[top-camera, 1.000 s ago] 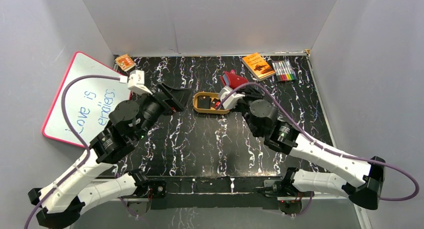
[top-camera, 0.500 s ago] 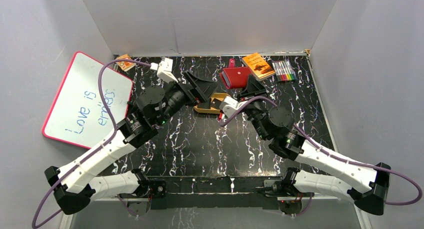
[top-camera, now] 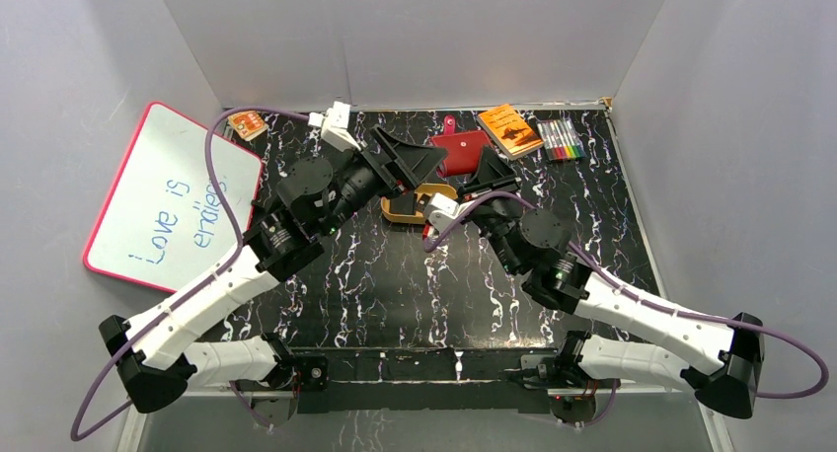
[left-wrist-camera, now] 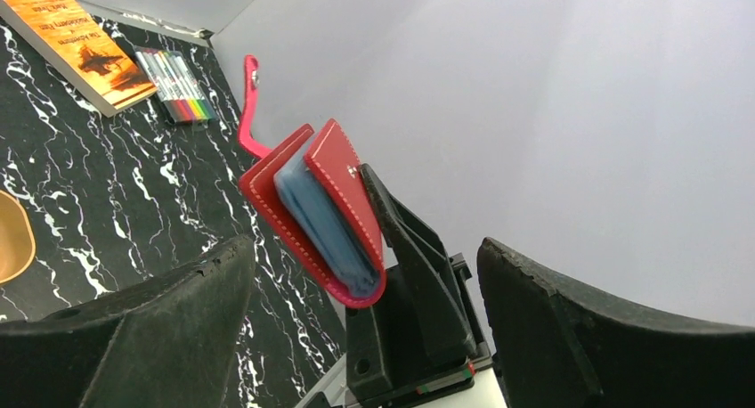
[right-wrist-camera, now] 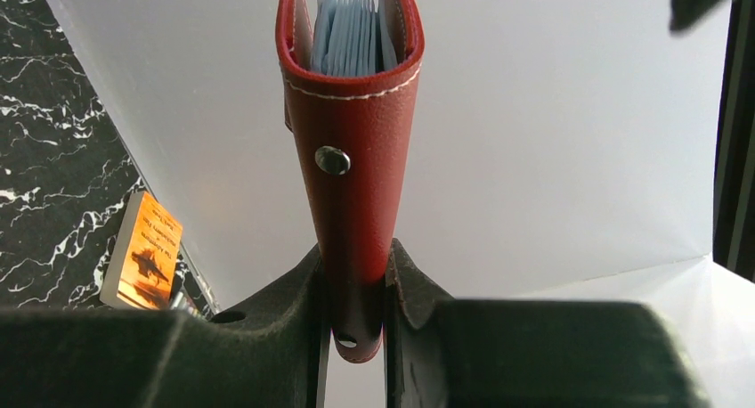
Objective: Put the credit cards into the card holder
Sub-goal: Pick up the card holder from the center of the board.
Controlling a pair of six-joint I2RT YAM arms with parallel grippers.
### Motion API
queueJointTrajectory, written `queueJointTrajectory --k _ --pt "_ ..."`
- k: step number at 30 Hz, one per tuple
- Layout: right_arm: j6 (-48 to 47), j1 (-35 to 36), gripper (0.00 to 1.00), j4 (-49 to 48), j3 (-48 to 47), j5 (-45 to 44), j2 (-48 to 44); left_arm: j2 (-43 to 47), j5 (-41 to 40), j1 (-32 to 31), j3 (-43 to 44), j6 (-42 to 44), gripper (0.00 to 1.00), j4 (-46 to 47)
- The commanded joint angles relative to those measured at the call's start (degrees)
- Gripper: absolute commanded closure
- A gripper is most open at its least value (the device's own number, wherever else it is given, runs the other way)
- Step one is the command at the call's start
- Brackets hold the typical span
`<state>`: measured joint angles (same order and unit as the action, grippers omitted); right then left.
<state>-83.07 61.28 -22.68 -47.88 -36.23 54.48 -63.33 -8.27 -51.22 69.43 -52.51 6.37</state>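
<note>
Top external shows me both arms reaching toward 12 o'clock, elbows bent, wrists meeting near the table's far middle. My left gripper (top-camera: 419, 164) stands spread wide, holding nothing, with its jaws facing the card holder (top-camera: 461, 152). My right gripper (top-camera: 491, 172) pinches that red wallet by its lower edge and holds it clear of the table. On the right wrist camera it stands upright, snap stud toward the lens, grey-blue pockets fanned at the top. At 9 o'clock the whiteboard (top-camera: 168, 200) reads "Love is", then a word that looks like "endless", in blue handwriting. At 1 o'clock lies an orange booklet (top-camera: 510, 129); I cannot read its title.
</note>
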Motion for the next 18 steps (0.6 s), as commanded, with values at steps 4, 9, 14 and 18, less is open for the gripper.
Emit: queueJointTrajectory --k 4,9,14,18 --pt "-2.5 0.9 1.0 -7.8 -3.4 -0.7 1.5 -2.3 1.4 0.1 4.6 -1.9 0.08 -4.0" --pt "-3.4 1.7 1.0 -9.7 -2.9 -1.3 1.7 -2.9 1.4 0.1 4.1 -3.6 0.09 -5.2" --pt "-3.5 1.8 1.0 -10.5 -2.3 -1.3 1.5 -2.7 1.9 0.2 2.3 -5.5 0.17 -3.4" --pt "-3.7 1.9 1.0 -11.0 -2.1 -1.2 1.6 -3.2 3.3 0.2 1.2 -6.6 0.31 -1.7"
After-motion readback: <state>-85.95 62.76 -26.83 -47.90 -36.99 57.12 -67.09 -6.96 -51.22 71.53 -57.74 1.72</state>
